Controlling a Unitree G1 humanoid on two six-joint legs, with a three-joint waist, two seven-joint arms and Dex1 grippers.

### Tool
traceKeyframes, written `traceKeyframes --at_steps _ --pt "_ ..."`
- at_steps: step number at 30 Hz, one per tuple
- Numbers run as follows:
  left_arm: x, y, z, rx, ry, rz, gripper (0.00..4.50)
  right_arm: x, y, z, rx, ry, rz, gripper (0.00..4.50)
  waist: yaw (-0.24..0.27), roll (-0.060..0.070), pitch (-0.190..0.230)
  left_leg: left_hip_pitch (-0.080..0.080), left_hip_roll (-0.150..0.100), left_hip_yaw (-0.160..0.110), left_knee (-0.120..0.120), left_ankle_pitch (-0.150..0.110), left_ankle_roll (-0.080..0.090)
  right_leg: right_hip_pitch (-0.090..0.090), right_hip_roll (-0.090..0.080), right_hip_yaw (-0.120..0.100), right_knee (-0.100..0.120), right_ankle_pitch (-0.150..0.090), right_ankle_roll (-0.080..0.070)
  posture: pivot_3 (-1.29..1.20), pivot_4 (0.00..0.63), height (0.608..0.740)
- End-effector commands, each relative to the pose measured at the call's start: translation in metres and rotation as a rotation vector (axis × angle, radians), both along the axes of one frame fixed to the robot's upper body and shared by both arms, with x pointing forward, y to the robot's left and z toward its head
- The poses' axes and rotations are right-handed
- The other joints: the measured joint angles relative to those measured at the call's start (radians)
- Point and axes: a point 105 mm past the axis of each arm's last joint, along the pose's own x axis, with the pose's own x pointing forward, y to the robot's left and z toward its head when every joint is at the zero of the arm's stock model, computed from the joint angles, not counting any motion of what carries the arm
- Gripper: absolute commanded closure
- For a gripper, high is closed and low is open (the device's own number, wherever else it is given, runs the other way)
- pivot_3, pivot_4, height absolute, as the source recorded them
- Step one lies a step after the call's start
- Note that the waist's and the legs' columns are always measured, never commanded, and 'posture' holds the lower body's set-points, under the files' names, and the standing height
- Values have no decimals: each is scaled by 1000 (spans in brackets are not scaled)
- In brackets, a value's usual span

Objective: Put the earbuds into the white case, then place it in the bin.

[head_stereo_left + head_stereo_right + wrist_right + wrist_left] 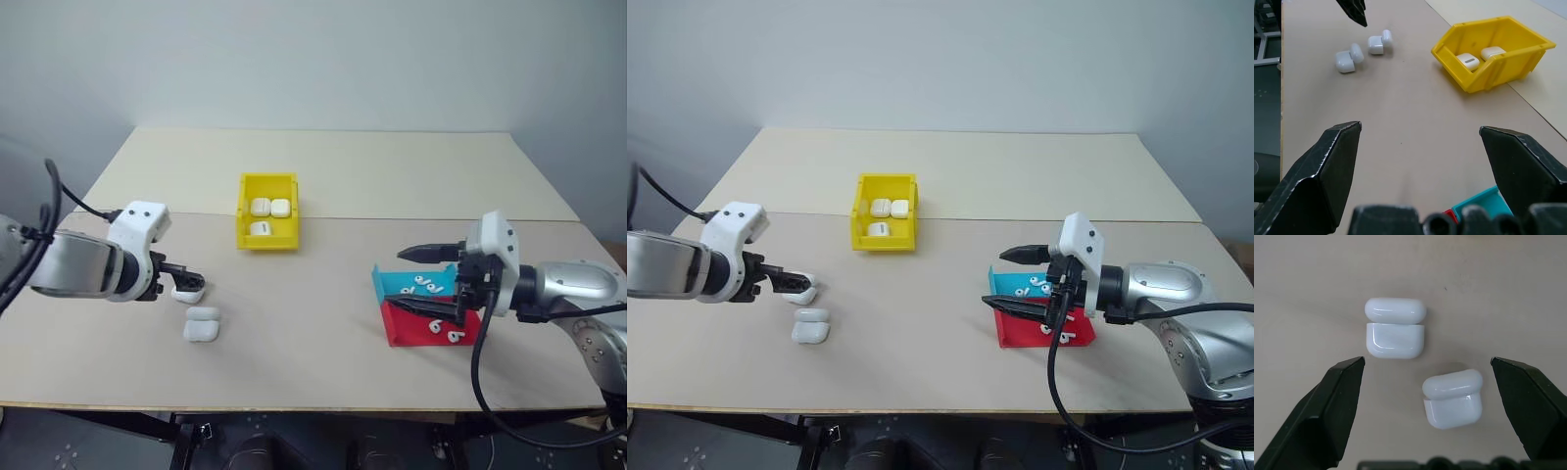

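Approach to an open white case [1395, 329]
Your left end effector [1427, 377] hangs spread above it; next, close on it.

I see wide bare table [323, 323] between the bin [267, 211] and the trays — nothing stands there, so either arm could cross it. On my left, two open cases [1395, 328] lie close together under the spread left gripper [1427, 377], with only a narrow gap between them. The right gripper [416, 284] hangs open over the teal tray [392, 284] and red tray [411, 331], crowding access from above.
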Motion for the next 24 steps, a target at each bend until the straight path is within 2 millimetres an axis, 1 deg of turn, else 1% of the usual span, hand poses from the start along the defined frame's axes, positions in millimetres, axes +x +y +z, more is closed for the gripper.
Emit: traceKeyframes --at_steps 1,3,9,13,17,19,24 --pt "-5 4 7 -5 37 -30 0 -5 2 13 1 -54 8 14 -3 0 0 0 0 0 0 0 0 0 0 0 0 0 0 0 150 740" --pt "-7 5 4 -4 63 -30 0 -7 2 11 5 -52 8 14 -5 0 0 0 0 1 0 2 -3 0 0 0 0 0 0 0 150 740" --pt "-16 3 -9 -28 149 -72 0 -11 4 5 12 -45 -5 14 -2 0 0 0 0 0 0 2 -3 1 0 -1 0 0 0 0 150 740" --pt "-21 3 -22 -56 189 -65 0 -15 6 3 16 -39 -3 14 -2 0 0 0 0 0 0 2 -3 0 0 0 0 0 0 0 150 740" --pt "-18 5 -38 -70 190 -11 0 -15 7 3 20 -41 -3 14 -4 0 0 1 0 0 0 1 -2 1 0 0 1 0 0 0 150 740" --pt "-16 7 -42 -70 180 20 0 -16 8 3 20 -41 -3 14 -4 0 0 1 0 -1 0 1 -1 1 0 0 1 0 0 0 150 740" --pt "-8 -3 -49 -85 117 59 0 -16 9 1 26 -44 -8 14 -2 0 0 1 0 -1 0 1 -1 1 0 0 0 0 0 0 150 740"
